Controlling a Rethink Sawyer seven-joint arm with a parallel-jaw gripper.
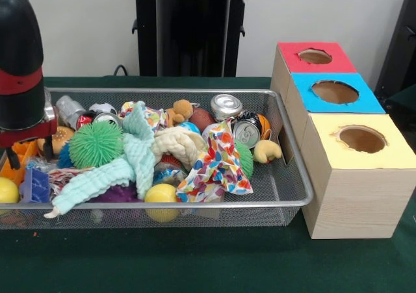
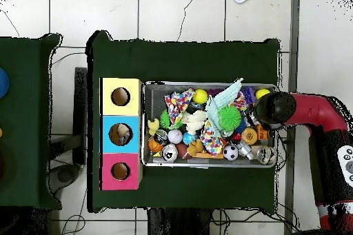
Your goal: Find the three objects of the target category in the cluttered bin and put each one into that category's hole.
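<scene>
The wire mesh bin (image 1: pixel 195 204) is full of toys and also shows in the overhead view (image 2: pixel 207 165). A clear crumpled bottle (image 1: pixel 68 108) lies in its far left corner, seen from above as a clear round shape (image 2: pixel 265 154). Another clear piece (image 1: pixel 101 108) lies beside it; I cannot tell what it is. The other bottles are hidden. My gripper (image 1: pixel 11 155) hangs under the red and black wrist (image 2: pixel 274 108) at the bin's left end, just left of that bottle with both fingers in view. The blue-surround hole (image 1: pixel 335 91) is in the middle box, and something pale shows inside it (image 2: pixel 122 134).
Shiny cans (image 1: pixel 226 104) (image 1: pixel 247 132) lie at the bin's right end. A green spiky ball (image 1: pixel 95 143), a mint knitted cloth (image 1: pixel 130 163), a patterned cloth (image 1: pixel 218 166) and yellow balls (image 1: pixel 161 194) fill the middle. The red hole (image 1: pixel 314 56) and yellow hole (image 1: pixel 361 139) flank the blue one.
</scene>
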